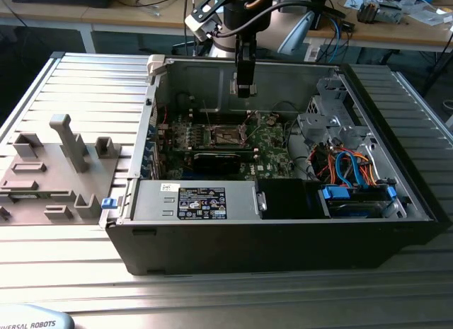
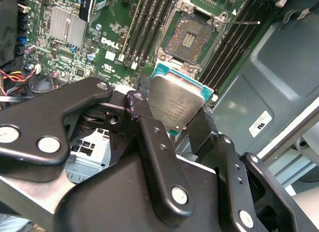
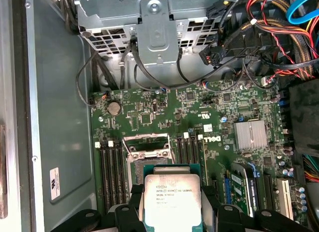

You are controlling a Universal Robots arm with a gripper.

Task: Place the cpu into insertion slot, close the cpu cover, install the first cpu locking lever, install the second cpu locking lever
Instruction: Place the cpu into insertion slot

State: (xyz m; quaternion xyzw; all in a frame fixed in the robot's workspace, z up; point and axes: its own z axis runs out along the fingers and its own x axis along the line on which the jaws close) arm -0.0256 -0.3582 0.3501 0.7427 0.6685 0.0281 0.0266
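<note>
Black jointed finger links of the gripper (image 2: 169, 115) sit closest to the lens in both wrist views. The claw is pinched on the small flat square cpu (image 2: 175, 100) with its dull silver metal top, gripping it by two opposite edges. The silver face is turned towards the cameras and the underside is clear of the fingers, a hold that suits lowering the chip flat.

In the first wrist view the cpu (image 3: 172, 202) hangs between the fingertips of the gripper (image 3: 172, 214), above the green motherboard (image 3: 199, 112). It is not seated. The insertion slot (image 3: 149, 151), a small dark square recess with a metal rim, lies open near the chip and apart from it. In the second wrist view the insertion slot (image 2: 188, 38) shows bare contact pads, with nothing resting in it.

The cpu cover (image 3: 148, 138), a thin silver-grey metal frame, appears swung back along one edge of the slot. Its exact angle cannot be confirmed. A thin wire locking lever (image 2: 241, 23) juts out sideways beside the socket, evidently released to give the chip free entry.

In the exterior view the gripper (image 1: 244, 85) hangs inside the open black computer case (image 1: 283, 237), above the insertion slot (image 1: 228, 134). None of the four steps is judged complete.
</note>
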